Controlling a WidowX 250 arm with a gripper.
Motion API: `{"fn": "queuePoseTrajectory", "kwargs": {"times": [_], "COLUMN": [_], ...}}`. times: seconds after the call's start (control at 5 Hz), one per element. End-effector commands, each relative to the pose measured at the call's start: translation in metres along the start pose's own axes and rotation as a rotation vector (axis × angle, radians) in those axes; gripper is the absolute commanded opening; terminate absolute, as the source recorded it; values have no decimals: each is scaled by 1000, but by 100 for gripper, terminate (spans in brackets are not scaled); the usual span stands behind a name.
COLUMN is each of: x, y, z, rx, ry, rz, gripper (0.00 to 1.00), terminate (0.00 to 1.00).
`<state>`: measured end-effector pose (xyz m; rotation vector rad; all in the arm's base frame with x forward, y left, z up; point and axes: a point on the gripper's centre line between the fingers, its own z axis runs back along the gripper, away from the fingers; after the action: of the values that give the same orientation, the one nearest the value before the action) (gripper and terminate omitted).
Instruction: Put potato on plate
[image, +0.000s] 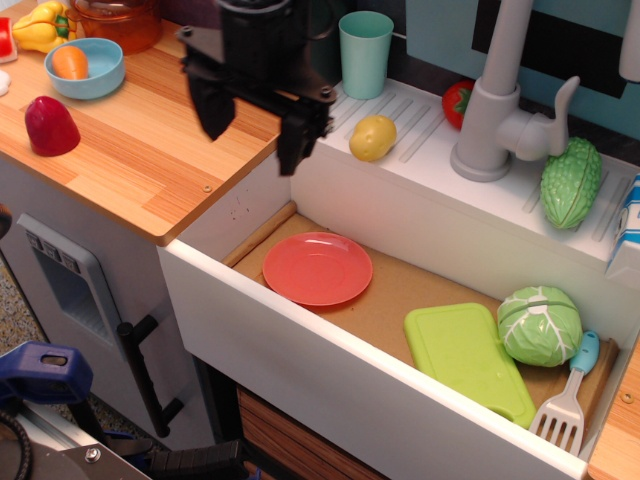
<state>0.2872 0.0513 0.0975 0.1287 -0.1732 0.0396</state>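
The pale-yellow potato (372, 138) lies on the white ribbed ledge behind the sink basin, below the teal cup. The salmon-pink plate (317, 268) lies flat on the brown basin floor at its left end, with nothing on it. My black gripper (254, 138) hangs open and empty over the edge of the wooden counter, to the left of the potato and above and behind the plate. Its two fingers (293, 145) point downward and stand well apart.
A teal cup (365, 54), grey tap (500, 90), tomato (457, 102) and bumpy green gourd (570, 182) stand on the ledge. A green cutting board (466, 360), cabbage (540, 325) and spatula (566, 400) lie in the basin. A blue bowl (84, 68), red item (50, 126) and yellow pepper (42, 26) sit on the counter.
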Motion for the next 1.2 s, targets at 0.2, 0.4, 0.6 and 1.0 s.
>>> {"fn": "queuePoseTrajectory", "kwargs": {"times": [0.2, 0.4, 0.6, 1.0], "x": [76, 90, 105, 123], "y": [-14, -14, -17, -17], "z": [-29, -43, -57, -81], "rx": [-53, -74, -108, -151], "ry": [-136, -163, -185, -207], "rz": [-92, -122, -151, -189], "gripper": [100, 100, 100, 100], "terminate": [0, 0, 0, 0]}}
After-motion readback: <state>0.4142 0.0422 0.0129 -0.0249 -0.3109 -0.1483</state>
